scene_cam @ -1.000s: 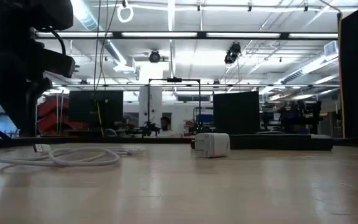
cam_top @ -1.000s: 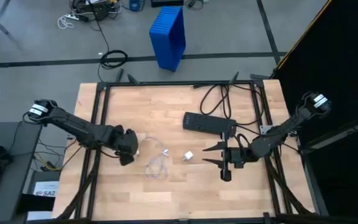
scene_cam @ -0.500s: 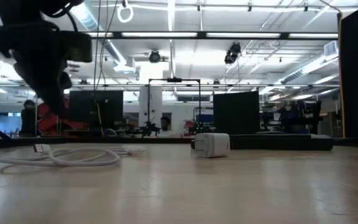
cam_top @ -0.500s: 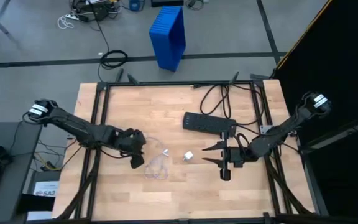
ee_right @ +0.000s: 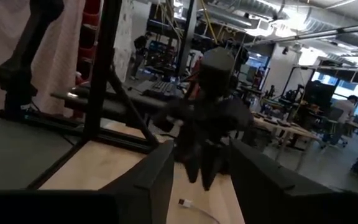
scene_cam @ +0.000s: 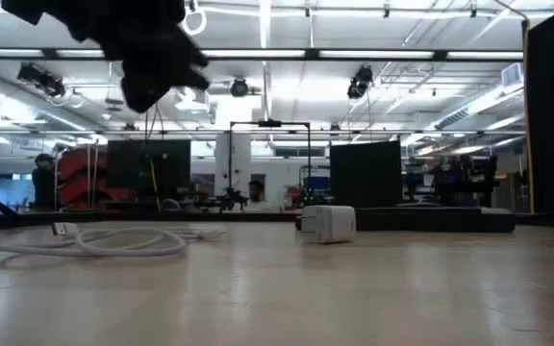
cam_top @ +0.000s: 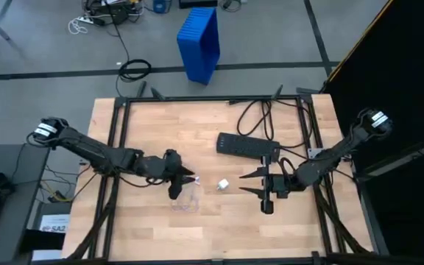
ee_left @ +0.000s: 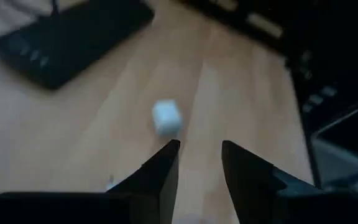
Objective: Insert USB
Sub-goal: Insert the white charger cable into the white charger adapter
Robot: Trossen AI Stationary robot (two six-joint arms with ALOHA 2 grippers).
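Room: workshop floor around a wooden table; blue bin on the floor beyond the far edge, people and benches far off in the low view.
USB: thin white cable lying in a loose coil on the table, left of centre; in the low view it lies flat, with a small plug end at.
Charger: small white cube standing just right of the coil, apart from it; also seen at and.
Power strip: black strip farther back, right of centre, with its thick black cord looping toward the far edge.
Left gripper: hangs over the coil's far-right side, above the table, not touching; fingers spread with a clear gap, nothing between them.
Right gripper: waits just right of the charger, fingers spread wide and empty, aimed at the left arm.
Handling: cable looks light and floppy, so it will sag and trail if you lift it mid-length. You should take it at the plug end or right behind it, where it is stiff enough to aim.
Risk: plug is small and low on the wood; a shallow pinch may slip off it or drag the whole coil.
Progress: early, cable not yet picked up.
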